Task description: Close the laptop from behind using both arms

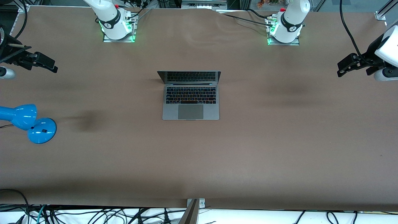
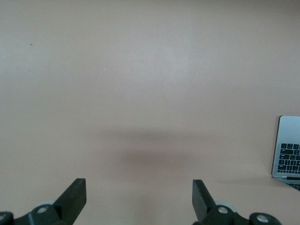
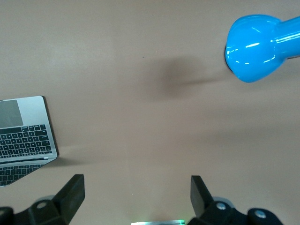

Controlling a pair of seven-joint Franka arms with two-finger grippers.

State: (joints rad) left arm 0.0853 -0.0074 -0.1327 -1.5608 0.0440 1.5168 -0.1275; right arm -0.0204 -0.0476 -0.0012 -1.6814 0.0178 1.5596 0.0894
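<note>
The space-grey laptop (image 1: 190,109) lies open in the middle of the brown table (image 1: 279,140), its screen (image 1: 189,77) tilted up on the side toward the robot bases. Its corner shows in the left wrist view (image 2: 288,154) and in the right wrist view (image 3: 26,136). My left gripper (image 1: 342,69) hangs open and empty over the left arm's end of the table, well apart from the laptop; its fingers (image 2: 75,197) stand wide apart over bare table. My right gripper (image 1: 51,65) hangs open and empty over the right arm's end; its fingers (image 3: 72,194) are also wide apart.
A blue desk lamp (image 1: 28,121) stands at the right arm's end of the table, nearer the front camera than the right gripper; its head shows in the right wrist view (image 3: 258,47). Cables hang along the table's front edge.
</note>
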